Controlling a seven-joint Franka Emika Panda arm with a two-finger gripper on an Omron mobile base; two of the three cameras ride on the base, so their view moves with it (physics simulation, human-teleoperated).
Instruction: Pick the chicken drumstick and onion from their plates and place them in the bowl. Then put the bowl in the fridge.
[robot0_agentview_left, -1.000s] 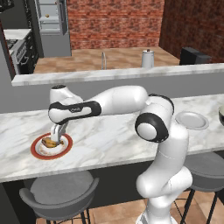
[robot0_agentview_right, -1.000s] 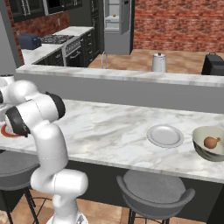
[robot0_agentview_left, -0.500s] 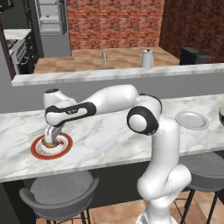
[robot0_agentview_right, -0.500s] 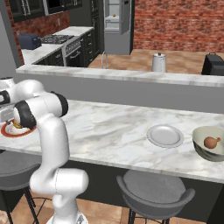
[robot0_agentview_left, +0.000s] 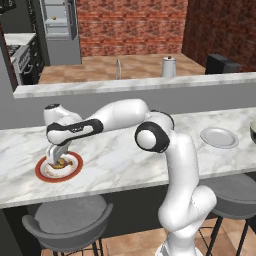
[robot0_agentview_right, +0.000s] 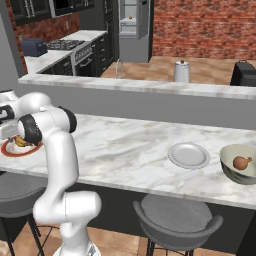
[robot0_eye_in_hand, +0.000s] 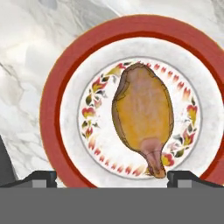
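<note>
We see the gripper (robot0_agentview_left: 57, 159) hanging low over the red-rimmed plate (robot0_agentview_left: 42, 173) with its jaws spread wide and nothing between them. The chicken drumstick (robot0_eye_in_hand: 142, 116) lies in the middle of that plate, inside the flowered ring, its narrow bone end toward the finger tips (robot0_eye_in_hand: 40, 177). The plate sits on the marble counter (robot0_agentview_left: 115, 160). Far along the counter from the red-rimmed plate we find a plain grey plate (robot0_agentview_right: 188, 155), and just beyond it the bowl (robot0_agentview_right: 239, 172) with the onion (robot0_agentview_right: 241, 162) inside.
</note>
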